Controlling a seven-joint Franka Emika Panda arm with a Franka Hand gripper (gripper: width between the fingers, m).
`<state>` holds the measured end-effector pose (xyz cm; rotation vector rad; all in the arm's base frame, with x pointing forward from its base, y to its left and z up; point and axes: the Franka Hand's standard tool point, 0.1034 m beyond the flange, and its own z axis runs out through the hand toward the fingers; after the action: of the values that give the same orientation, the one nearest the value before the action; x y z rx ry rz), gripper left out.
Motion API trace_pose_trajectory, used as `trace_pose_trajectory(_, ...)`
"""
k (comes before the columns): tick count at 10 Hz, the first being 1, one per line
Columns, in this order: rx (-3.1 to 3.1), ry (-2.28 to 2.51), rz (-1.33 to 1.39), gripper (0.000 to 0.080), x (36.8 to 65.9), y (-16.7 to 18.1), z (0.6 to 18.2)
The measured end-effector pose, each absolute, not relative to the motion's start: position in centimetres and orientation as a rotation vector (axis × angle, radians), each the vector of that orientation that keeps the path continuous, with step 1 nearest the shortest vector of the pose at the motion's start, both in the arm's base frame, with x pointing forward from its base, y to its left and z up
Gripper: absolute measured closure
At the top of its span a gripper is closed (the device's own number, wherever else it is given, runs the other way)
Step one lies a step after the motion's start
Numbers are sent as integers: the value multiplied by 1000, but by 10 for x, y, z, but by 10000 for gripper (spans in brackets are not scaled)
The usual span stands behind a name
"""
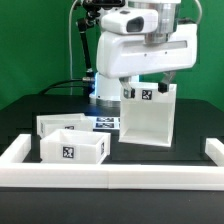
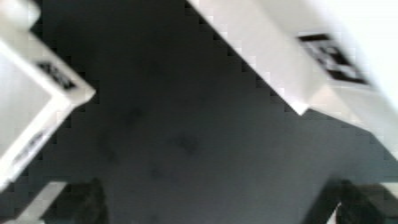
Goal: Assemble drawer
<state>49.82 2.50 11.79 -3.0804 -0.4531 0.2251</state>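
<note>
Black tabletop (image 1: 30, 112) carries all the parts, closed at the front by a low white border wall (image 1: 110, 178) and backed by a green screen. Claw (image 2: 210, 205): fingers (image 2: 54, 200) spread wide and empty, with only bare tabletop showing between them. Casing (image 1: 150, 120) of the drawer: upright on the table, close under the claw; in the wrist view its tagged edge passes to one side of the claw. Tray boxes: the front one (image 1: 70, 148) and the rear one (image 1: 58, 124) sit close together, one behind the other, lower than the claw and off to the exterior view's left of it. Marker board (image 1: 105, 124): flat on the table between trays and casing, below the claw.
</note>
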Motion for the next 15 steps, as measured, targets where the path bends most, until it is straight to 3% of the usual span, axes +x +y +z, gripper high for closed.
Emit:
trace_pose_trajectory(6,-3114,296,230,150,486,39,125)
trace_pose_trajectory(10,-3118,340,164,150,440,57,135)
trace_pose_trajectory(13,-3125,261,93,150,421,81,124)
trace_pose_trajectory(15,-3116,242,69,150,418,97,107)
